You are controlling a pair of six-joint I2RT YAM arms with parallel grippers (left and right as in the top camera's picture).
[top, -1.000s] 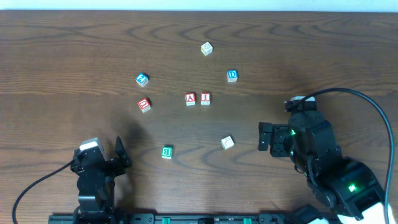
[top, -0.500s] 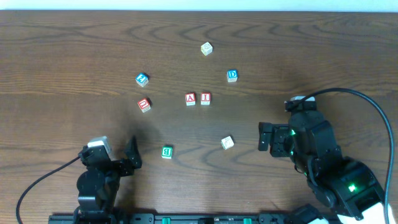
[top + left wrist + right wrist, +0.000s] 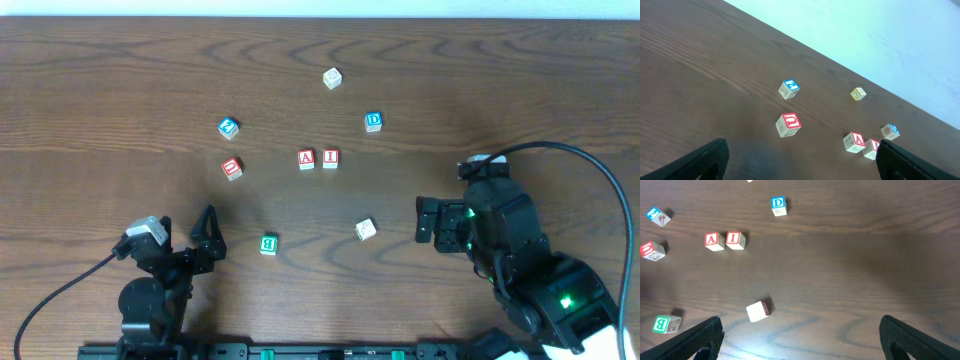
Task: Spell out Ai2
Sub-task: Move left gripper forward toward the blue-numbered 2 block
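Both grippers are wide open, nothing held. Left gripper [image 3: 178, 238] is at the near-left of the table [image 3: 520, 80]. Right gripper [image 3: 422, 221] is near-right, jaws facing the blocks.

A block [image 3: 306, 158] and I block [image 3: 330, 158] sit side by side mid-table, touching or nearly so, and read correctly from the robot's side. 2 block [image 3: 228, 127] is well left of them and a bit farther back, turned askew, just behind the red round-letter block [image 3: 232, 168].

Step in hand looks like: fetch the 2 and place it right of the I. Left arm is nearer.
- Come straight down over the 2 and turn the wrist to match its skewed sides.
- Keep the jaws clear of the red block.
- Carry it over A and I, not through them.
- Set it down just right of the I, in line, digit squared up.

That spot is free. D block [image 3: 373, 122] sits behind it and is also blue, so don't mix them up.
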